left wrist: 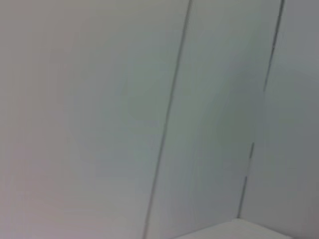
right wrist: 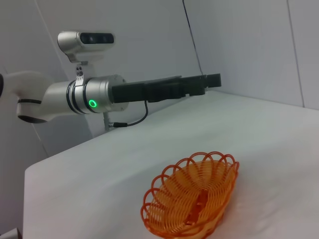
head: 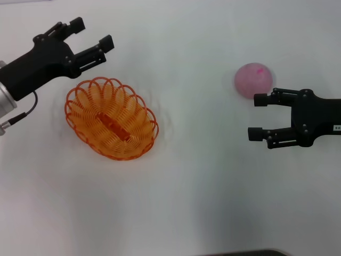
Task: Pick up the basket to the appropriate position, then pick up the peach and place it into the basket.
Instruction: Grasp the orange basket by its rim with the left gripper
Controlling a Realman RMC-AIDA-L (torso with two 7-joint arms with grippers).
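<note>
Look first at the basket (head: 112, 118): you will find nothing in it. It sits upright on the white table (head: 202, 192), on your robot's left side, an oval of looped orange wire coils with a scalloped rim and a flat orange strip along its base. The right wrist view shows the same bowl (right wrist: 192, 199), open coils all round and only the base strip showing inside.

The peach (head: 254, 80) lies well apart from it, on the right side of the table, a round pale pink ball with a darker pink blotch on top, smooth and matte.

Your left gripper (head: 91, 40) hangs just beyond the basket's far rim, its two black fingers spread wide and holding nothing. From the right wrist view you see that arm (right wrist: 99, 94) stretched level above the table, a green ring lit on its silver cuff. The left wrist view gives you only plain pale wall panels.

Your right gripper (head: 259, 116) is near the peach, just beside its near edge, fingers parted wide and empty.
</note>
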